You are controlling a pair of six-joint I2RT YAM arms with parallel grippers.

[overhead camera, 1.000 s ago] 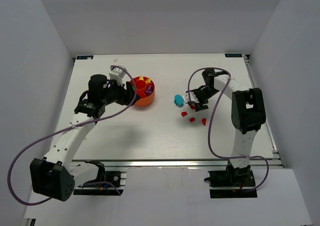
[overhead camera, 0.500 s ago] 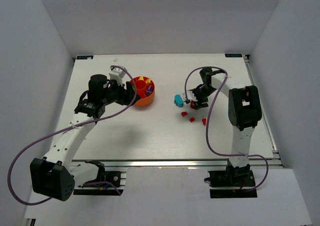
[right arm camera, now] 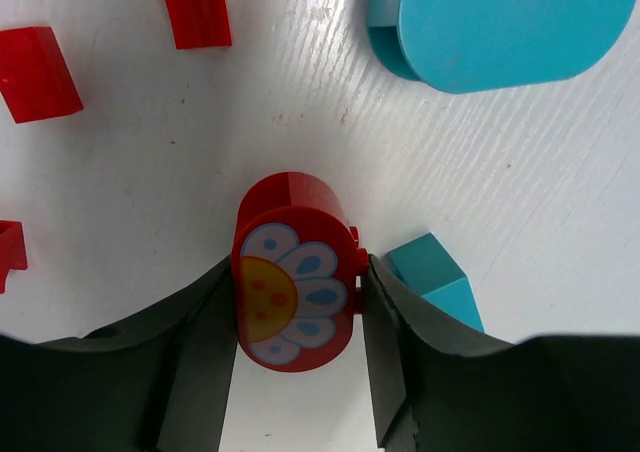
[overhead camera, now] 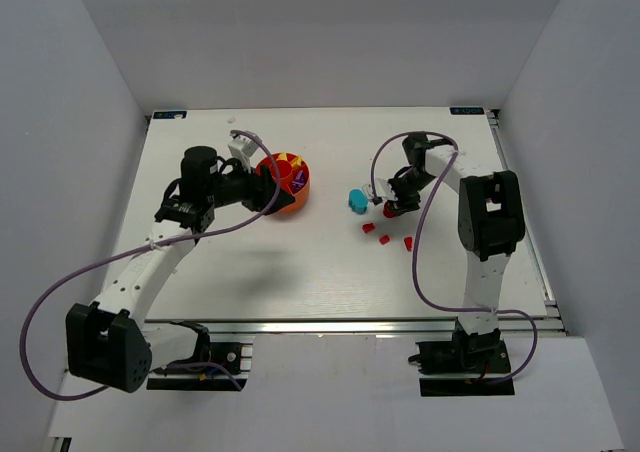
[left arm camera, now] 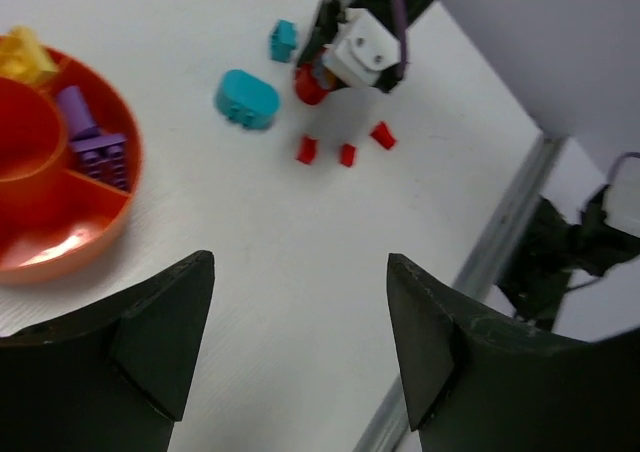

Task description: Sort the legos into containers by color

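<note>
Seen from above, the orange tub (overhead camera: 292, 204) sat left of centre on the white bench (overhead camera: 300, 282), with the left arm (overhead camera: 150, 257) reaching to its near-left rim. The right arm (overhead camera: 490, 222) bent down beside a teal oval piece (overhead camera: 357, 201), with three red bits (overhead camera: 384, 239) close by.

At the left wrist, the left fingers (left arm camera: 160, 342) stood wide, with nothing between them. Purple bricks (left arm camera: 95, 144) and yellow ones (left arm camera: 25, 57) lay in separate compartments.

At the right wrist, the right fingers (right arm camera: 205, 362) pressed both sides of a red round piece (right arm camera: 292, 272) with a flower face, and a small teal brick (right arm camera: 432, 272) sat beside it.
</note>
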